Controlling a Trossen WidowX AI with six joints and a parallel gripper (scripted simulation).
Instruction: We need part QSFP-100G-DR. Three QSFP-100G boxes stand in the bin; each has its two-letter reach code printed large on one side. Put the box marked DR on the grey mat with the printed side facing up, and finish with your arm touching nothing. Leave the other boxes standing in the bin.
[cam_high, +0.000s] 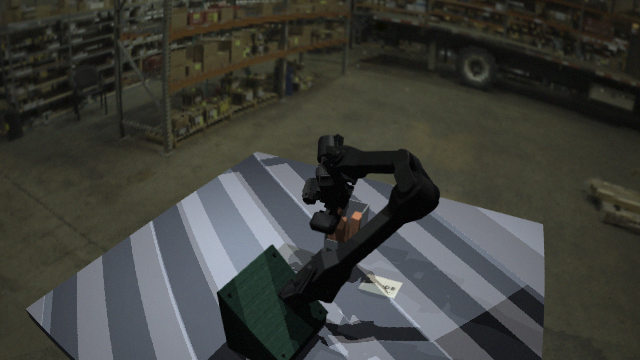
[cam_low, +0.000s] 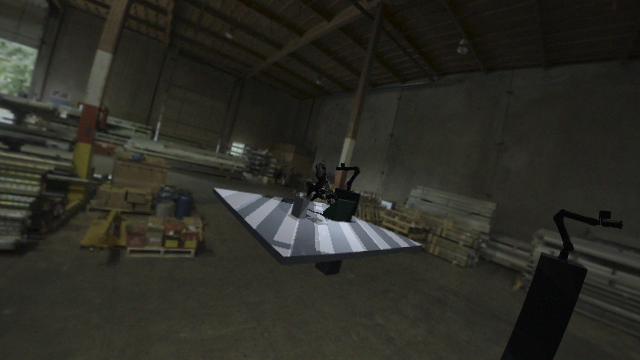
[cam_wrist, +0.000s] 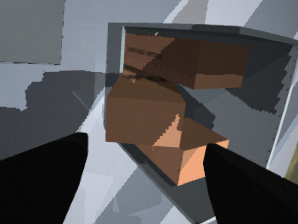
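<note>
Now, from the top: the arm (cam_high: 385, 235) (cam_low: 321, 172) arches over the bin (cam_high: 364, 212) (cam_low: 300, 206) (cam_wrist: 115, 60), its pincer (cam_high: 336, 206) (cam_low: 317, 194) (cam_wrist: 147, 148) low beside it, and orange-brown boxes (cam_high: 355, 224) (cam_wrist: 145, 122) show inside. A pale card (cam_high: 381, 286) lies on the tabletop (cam_high: 240, 225) (cam_low: 300, 245) (cam_wrist: 90, 30), on the base side of the bin.

Over to the exterior — tiny from here, the bin's wall hiding whatever is inside, the pincer close above or beside it; contact I can't call.

And the wrist view! Fingers well apart, nothing clamped. Three boxes in the bin: the top one in view carries dark marks on its side, the middle one looks tilted across its neighbours, the third sits partly behind a fingertip. Which is the DR box? It must be one of these three, but no code reads clearly. A grey patch (cam_wrist: 30, 30), likely the mat, lies outside the bin.

Handling, then: probably light, fairly stiff card, smooth enough to swivel in a loose pinch. Best hold would be square across two plain faces, high up — leaving the printed side uncovered and the neighbours standing.
</note>
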